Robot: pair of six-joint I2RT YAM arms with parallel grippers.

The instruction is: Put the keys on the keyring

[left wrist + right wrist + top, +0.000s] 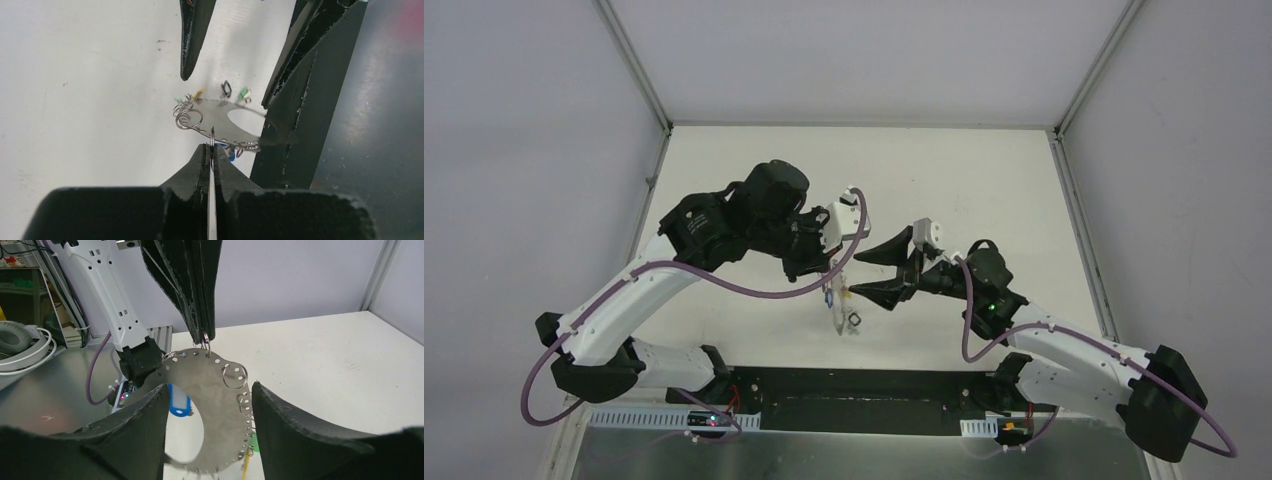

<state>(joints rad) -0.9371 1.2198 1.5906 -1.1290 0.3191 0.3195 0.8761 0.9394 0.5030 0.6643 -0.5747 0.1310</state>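
Aloft, left gripper pinched tight on the keyring, right gripper spread wide astride it.

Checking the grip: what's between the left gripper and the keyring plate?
A small split ring, pinched by the left gripper and hooked through the keyring plate's rim; right wrist view.
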